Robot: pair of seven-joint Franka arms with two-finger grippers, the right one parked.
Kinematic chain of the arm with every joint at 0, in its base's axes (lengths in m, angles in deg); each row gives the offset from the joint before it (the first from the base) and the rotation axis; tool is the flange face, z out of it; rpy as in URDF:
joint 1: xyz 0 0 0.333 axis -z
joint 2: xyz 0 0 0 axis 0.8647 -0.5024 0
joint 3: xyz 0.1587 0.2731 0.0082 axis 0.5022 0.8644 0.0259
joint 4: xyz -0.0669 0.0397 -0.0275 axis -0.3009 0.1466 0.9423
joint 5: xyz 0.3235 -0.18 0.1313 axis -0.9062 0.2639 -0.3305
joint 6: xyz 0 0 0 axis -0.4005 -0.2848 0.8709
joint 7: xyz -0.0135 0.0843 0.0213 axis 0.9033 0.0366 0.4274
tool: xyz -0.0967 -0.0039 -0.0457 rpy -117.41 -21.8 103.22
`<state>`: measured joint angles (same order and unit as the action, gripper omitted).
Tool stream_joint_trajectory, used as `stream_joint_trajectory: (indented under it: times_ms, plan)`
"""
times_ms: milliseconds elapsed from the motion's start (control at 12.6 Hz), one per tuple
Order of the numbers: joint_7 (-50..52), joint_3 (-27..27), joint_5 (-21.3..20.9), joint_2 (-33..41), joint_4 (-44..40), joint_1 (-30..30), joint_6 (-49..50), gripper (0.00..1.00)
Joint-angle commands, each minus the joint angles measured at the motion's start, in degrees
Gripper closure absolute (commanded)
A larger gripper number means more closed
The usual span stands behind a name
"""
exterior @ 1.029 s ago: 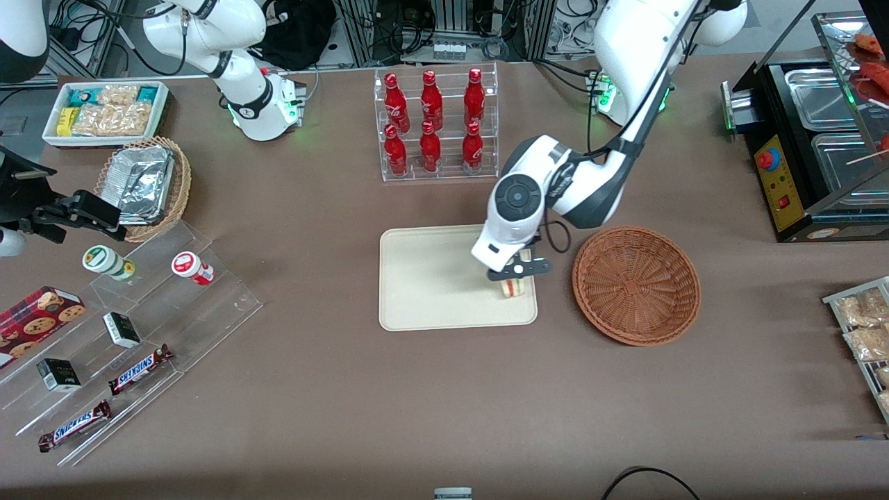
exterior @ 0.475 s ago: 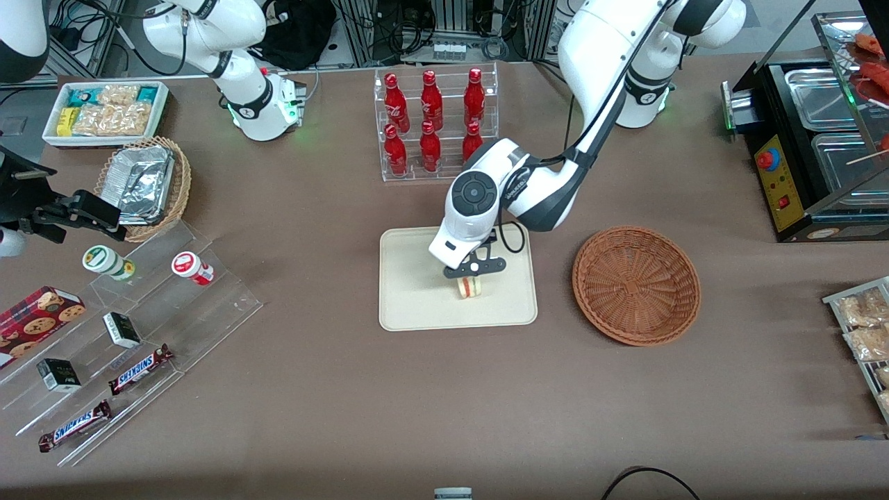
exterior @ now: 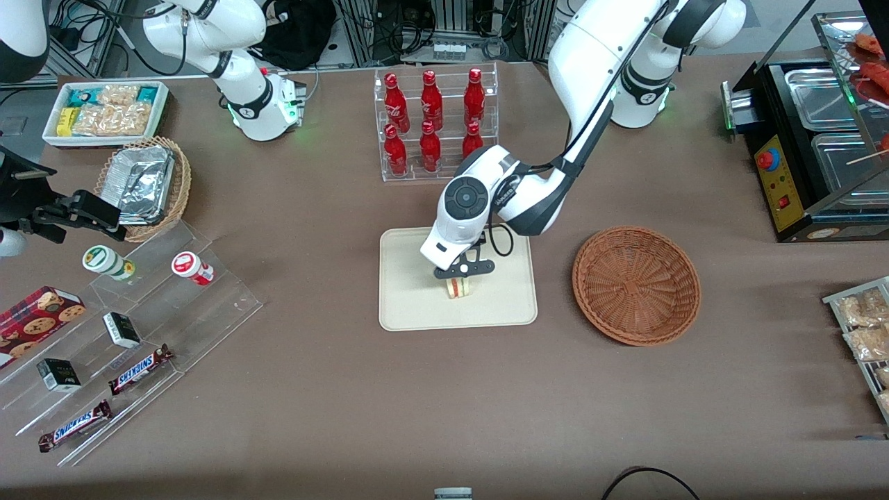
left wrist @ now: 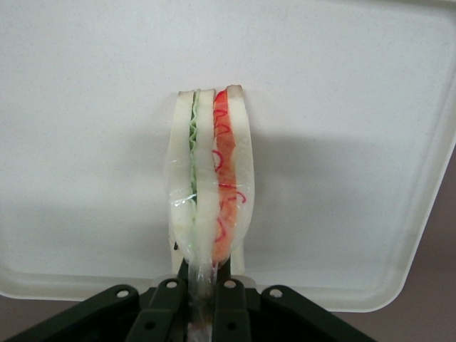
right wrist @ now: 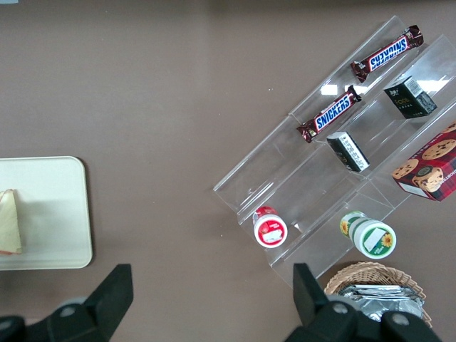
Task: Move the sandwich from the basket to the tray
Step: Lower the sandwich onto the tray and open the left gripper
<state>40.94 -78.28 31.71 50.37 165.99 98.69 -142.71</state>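
- Front view: the left arm's gripper (exterior: 461, 272) hangs over the middle of the tray (exterior: 410, 305), its fingers pressed together on the upper end of the sandwich (exterior: 458, 287)
- Front view: the basket (exterior: 636, 285) sits on the table (exterior: 347, 417) beside the tray, toward the working arm's end, apart from it, with nothing in it
- Front view: a clear rack of red bottles (exterior: 430, 125) stands farther from the camera than the tray
- Left wrist view: the gripper (left wrist: 199, 303) pinches one narrow end of the sandwich (left wrist: 208, 178) between black fingers (left wrist: 231, 310), closed to about the width of that thin end; a clear wrap shows on the bread
- Left wrist view: the layers are seen edge-on, green filling in one seam and red in the other, a detail the front view reduces to a small striped patch
- Left wrist view: the long axis of the sandwich runs from the fingers down toward the tray (left wrist: 342, 85); whether the free end touches the surface cannot be told
- Right wrist view: one end of the tray (right wrist: 57, 214) shows with a pale edge of the sandwich (right wrist: 10, 221) over it, and clear stepped shelves (right wrist: 342, 164) with snack bars nearby
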Motion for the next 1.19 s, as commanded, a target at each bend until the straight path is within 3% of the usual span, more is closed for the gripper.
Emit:
stream_joint_trajectory:
  times_ms: [0, 79, 712, 950, 1108]
  plan:
    - [0.91, 0.22, 0.89, -1.05, -1.9, 0.53, 0.0, 0.62]
    - [1.09, 0.23, 0.89, -0.88, -1.9, 0.53, 0.0, 0.01]
    - [0.38, 0.75, -0.34, 5.35, -3.93, -0.08, 6.84, 0.0]
    - [-0.67, 2.24, -4.72, 7.55, -4.19, -0.17, 12.99, 0.0]
    - [-1.11, 4.87, -4.74, 9.49, -4.01, -0.78, 17.12, 0.0]
